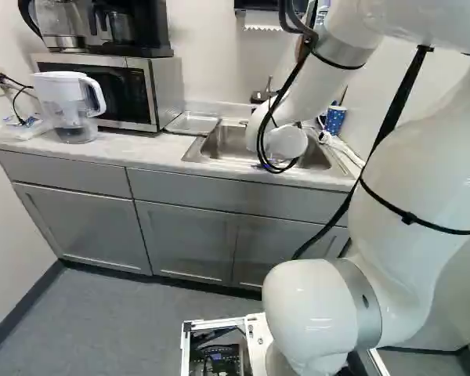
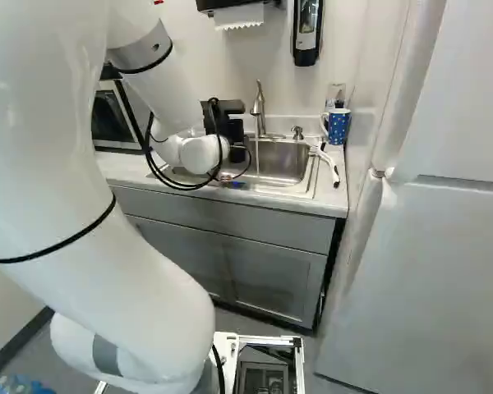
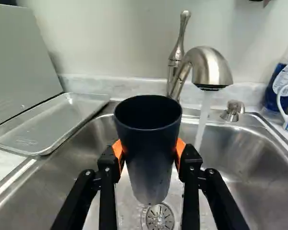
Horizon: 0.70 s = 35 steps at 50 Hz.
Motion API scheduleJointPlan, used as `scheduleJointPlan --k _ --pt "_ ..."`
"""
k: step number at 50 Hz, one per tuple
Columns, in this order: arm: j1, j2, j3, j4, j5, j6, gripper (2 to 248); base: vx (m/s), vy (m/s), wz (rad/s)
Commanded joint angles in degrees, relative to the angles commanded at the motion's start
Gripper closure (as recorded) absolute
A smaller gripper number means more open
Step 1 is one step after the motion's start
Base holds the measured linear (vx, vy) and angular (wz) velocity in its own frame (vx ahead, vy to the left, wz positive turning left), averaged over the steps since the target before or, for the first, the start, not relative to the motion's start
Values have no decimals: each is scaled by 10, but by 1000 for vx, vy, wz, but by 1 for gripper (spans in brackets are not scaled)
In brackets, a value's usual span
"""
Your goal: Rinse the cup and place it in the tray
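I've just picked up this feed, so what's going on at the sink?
The robot's gripper is holding a dark cup, mouth up, over the sink. The faucet is running, but its water falls beside the cup, not into it. The metal tray lies on the counter next to the sink, and the cup is not in it yet.

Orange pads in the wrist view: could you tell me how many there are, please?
2: one pad against the dark cup, nearer the metal tray; the other pad against its opposite side.
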Motion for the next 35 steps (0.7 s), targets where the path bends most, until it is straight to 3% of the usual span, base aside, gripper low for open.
scheduleJointPlan --k 35 --pt "-64 -2 -2 0 0 0 127 0 0 0"
